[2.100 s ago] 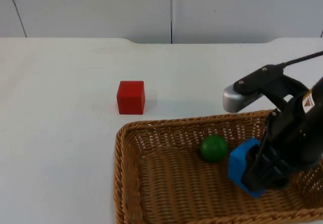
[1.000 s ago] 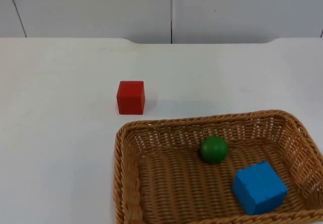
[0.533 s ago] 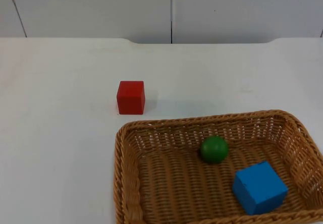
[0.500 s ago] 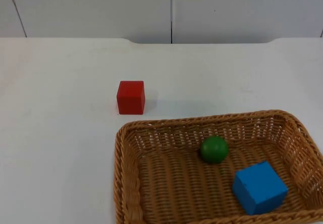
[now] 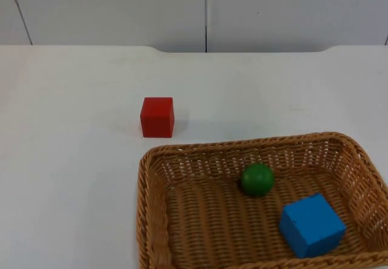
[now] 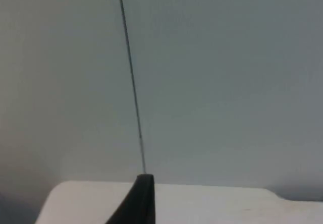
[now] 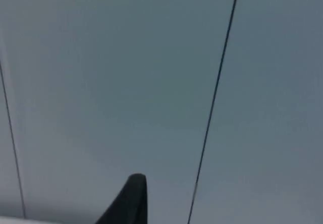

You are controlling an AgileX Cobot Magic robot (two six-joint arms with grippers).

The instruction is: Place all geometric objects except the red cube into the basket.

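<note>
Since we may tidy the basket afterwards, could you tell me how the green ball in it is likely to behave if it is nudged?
The green ball is round and looks smooth, so it would probably roll readily. The basket has a raised rim, which should likely keep it inside. It might stop against the blue cube nearby.

One wicker basket [image 5: 151,208], near right on the white table [image 5: 73,160]. Two cubes: one red cube [image 5: 157,117] on the table, just beyond the basket's far left corner; one blue cube [image 5: 311,225] inside the basket, near right. One green ball [image 5: 257,179] inside the basket, toward its far side.
</note>
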